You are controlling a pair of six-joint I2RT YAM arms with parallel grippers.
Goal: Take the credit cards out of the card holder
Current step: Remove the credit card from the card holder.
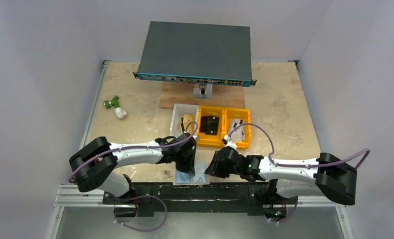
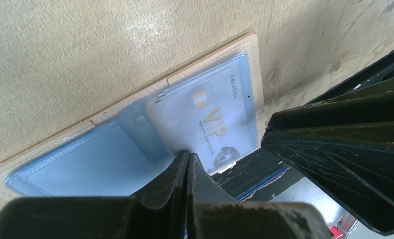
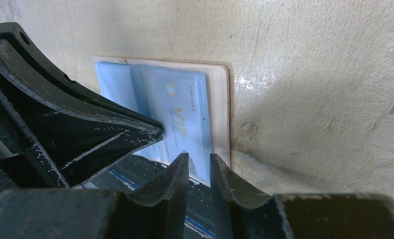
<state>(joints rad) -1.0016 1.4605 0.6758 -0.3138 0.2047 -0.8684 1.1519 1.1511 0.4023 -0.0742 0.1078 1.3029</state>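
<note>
Shows the card holder spread open and flat, pale blue face up inside a tan rim, at the very near edge of the table, between the two arms. Shows a pale credit card marked VIP under the clear pocket of the panel nearer the right arm, with the near end inside the rim. Finds the left gripper with jaws pressed together, tip resting on the pocket beside the fold, apparently pinning the wallet down. Finds the right gripper low at the pocket's outer edge, jaws a narrow slit apart and straddling that edge; cannot confirm actual contact with the card. Reads as the start of the extraction, with the card still in its sleeve. Judging by looks: a light, floppy holder, likely to slide or fold up without a hold-down; a thin, stiff, slick card, likely to bind against clingy plastic. Suggests a pinch on the card's end, flat across both faces, then a straight pull along the sleeve toward the table edge, with pressure near the fold. Risks dragging the whole wallet off the edge, or slipping off the glossy surface.
</note>
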